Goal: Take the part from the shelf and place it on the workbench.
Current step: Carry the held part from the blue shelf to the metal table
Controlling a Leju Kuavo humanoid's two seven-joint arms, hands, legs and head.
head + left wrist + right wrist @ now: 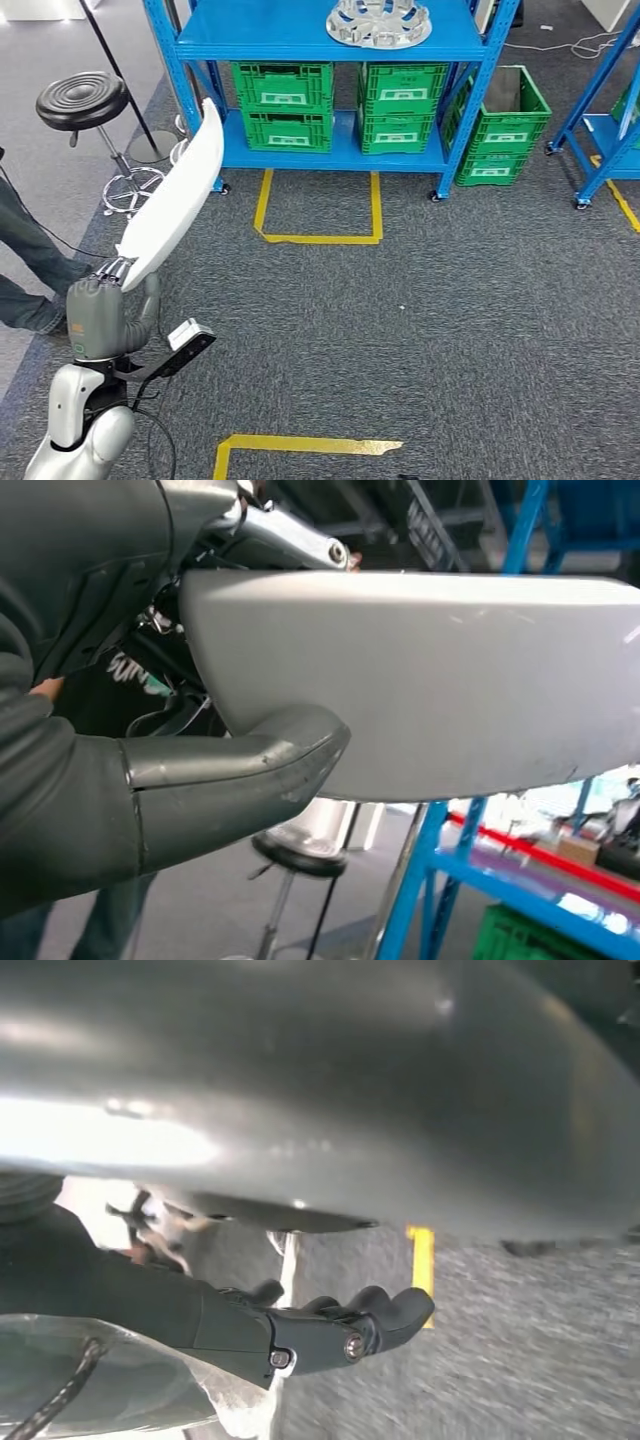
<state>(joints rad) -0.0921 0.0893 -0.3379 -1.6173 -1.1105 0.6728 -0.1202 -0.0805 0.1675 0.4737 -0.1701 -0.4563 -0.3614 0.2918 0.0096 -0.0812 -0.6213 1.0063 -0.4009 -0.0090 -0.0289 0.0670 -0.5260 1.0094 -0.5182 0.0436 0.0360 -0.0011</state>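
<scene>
A long, curved white part (177, 195) slants up from my left hand (102, 315) at the lower left of the head view, its far tip near the blue shelf's corner post. In the left wrist view my left hand (113, 780) grips the white part (423, 680) at one end, with the thick grey thumb (234, 765) pressed against its face. My right hand (347, 1325) hangs low over the grey carpet, its dark fingers stretched out with nothing in them.
The blue shelf (332, 45) stands ahead with a silver wheel-like part (379, 20) on top and green crates (283, 105) below. Another green crate (506, 125) sits on the floor at the shelf's right end. A black stool (81, 100) and a person's legs (30, 260) are at left. Yellow tape (321, 238) marks the carpet.
</scene>
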